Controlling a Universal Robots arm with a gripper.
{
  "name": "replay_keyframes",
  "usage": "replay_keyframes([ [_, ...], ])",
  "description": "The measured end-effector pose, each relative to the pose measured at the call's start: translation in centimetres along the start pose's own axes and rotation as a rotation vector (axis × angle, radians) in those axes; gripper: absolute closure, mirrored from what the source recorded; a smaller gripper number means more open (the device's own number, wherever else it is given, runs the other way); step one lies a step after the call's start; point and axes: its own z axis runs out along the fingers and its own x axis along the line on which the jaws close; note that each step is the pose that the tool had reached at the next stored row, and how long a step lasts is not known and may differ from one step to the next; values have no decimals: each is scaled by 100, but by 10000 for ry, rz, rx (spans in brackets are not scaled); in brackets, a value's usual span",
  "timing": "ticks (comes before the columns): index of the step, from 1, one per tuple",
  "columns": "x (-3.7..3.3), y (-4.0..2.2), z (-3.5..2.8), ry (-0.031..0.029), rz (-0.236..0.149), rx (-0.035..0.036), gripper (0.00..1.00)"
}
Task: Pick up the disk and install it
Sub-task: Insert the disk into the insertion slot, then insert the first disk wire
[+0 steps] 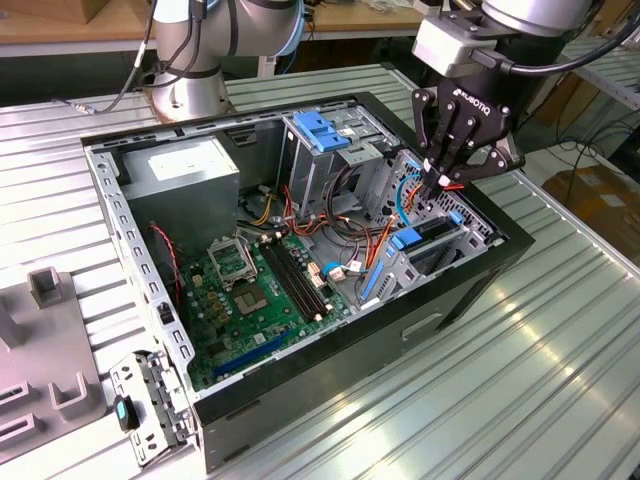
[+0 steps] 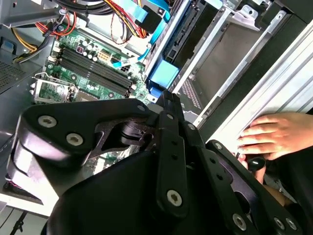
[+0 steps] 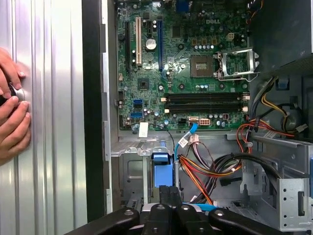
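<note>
the disk (image 1: 412,240) sits slotted in a bay of the open computer case (image 1: 330,385), at its corner toward the exterior view's right (mostly a blue rail shows). just above hangs the tool (image 1: 438,184), fingers pinched together, gripping nothing visible. orange cables (image 1: 380,240) crowd alongside; a person's hand (image 3: 12,112) rests on the bench (image 1: 520,380).
</note>
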Motion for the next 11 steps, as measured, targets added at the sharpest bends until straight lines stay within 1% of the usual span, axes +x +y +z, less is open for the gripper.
replay_keyframes([
  [11, 0, 0, 4, -3, 0, 0, 89],
])
